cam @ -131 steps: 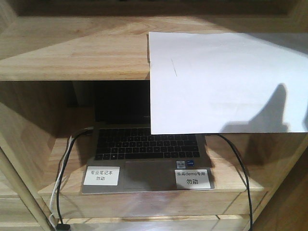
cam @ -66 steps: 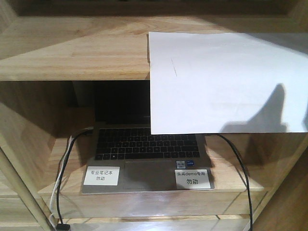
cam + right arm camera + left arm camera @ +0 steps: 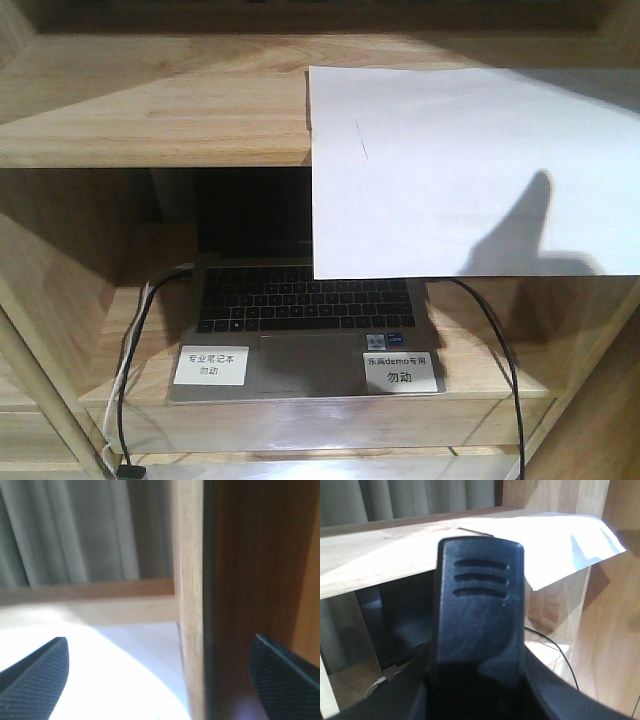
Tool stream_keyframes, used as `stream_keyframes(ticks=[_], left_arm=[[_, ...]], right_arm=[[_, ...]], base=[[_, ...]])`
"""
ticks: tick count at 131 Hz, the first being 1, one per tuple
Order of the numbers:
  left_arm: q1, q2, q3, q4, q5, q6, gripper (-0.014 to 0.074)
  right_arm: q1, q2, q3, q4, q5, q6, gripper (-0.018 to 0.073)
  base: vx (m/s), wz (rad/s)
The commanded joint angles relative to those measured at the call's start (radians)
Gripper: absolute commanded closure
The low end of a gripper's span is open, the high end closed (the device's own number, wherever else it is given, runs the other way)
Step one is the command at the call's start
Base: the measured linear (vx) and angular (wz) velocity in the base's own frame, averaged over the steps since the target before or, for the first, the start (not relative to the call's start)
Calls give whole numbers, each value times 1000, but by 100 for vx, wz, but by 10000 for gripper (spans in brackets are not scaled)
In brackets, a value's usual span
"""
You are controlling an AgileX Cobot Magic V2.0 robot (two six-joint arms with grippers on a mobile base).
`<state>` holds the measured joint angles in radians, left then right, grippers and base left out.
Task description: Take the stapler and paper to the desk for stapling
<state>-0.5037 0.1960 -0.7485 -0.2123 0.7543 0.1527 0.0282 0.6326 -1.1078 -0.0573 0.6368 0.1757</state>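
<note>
Closing in on the paper (image 3: 470,170), lying flat on top of the shelf (image 3: 150,110) and overhanging the shelf's front edge. Throwing a shadow (image 3: 520,235) sliding leftward and taller across the sheet than half a second ago, suggesting nearing the pickup. Keeping the right gripper (image 3: 160,680) spread wide, gripping nothing, beside the shelf's upright. Failing to judge the opening of the left gripper (image 3: 480,605). Seeing the stapler near the shelf.
</note>
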Motion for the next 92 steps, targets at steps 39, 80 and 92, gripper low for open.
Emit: stream_keyframes(ticks=[39,80,92], left_arm=[[-3,14,-26,-15,-110,-1,603],[-3,14,-26,-15,-110,-1,603],[-3,14,-26,-15,-110,-1,603]], right_arm=[[-8,9,-24,-180,-378,1103,-98],[-8,7,-23,-421,-520,1532,-55],[-8,1,-14,-447,-530,1532,-52]], base=[[0,0],[0,0],[0,0]])
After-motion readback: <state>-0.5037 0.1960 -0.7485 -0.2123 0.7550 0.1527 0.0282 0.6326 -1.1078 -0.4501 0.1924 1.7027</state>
